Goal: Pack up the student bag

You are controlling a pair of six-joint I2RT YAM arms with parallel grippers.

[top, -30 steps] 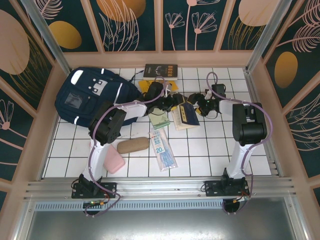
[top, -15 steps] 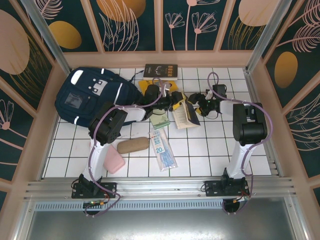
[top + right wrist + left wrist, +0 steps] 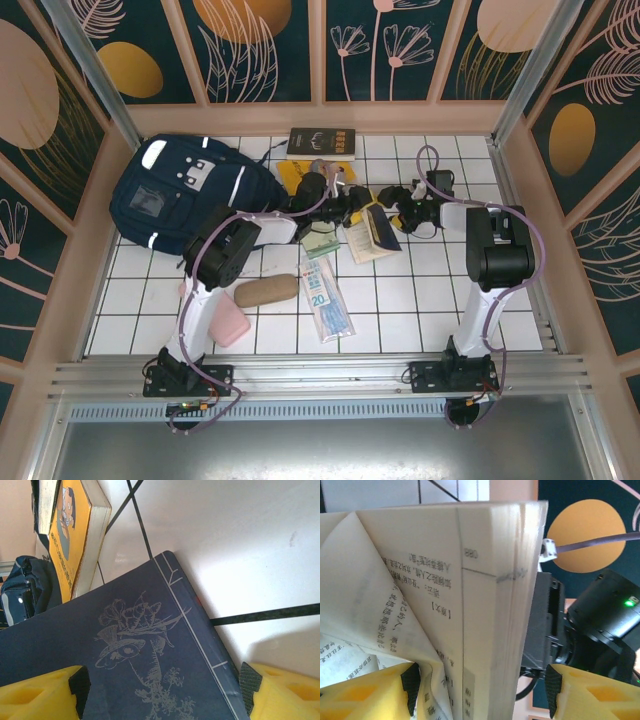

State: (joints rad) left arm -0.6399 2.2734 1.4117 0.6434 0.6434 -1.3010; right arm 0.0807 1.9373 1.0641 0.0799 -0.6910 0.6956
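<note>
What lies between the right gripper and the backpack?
In the top view, going from the right gripper toward the backpack: the open navy book, the left gripper, then a yellow book.

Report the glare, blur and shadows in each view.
Top external: even light, sharp, with soft shadows on the tiled table. Left wrist: the open book sits so close that its page edges smear, though the print is readable. Right wrist: the table glares white at upper right; the navy book cover is crisp, the yellow fingers soft.
</note>
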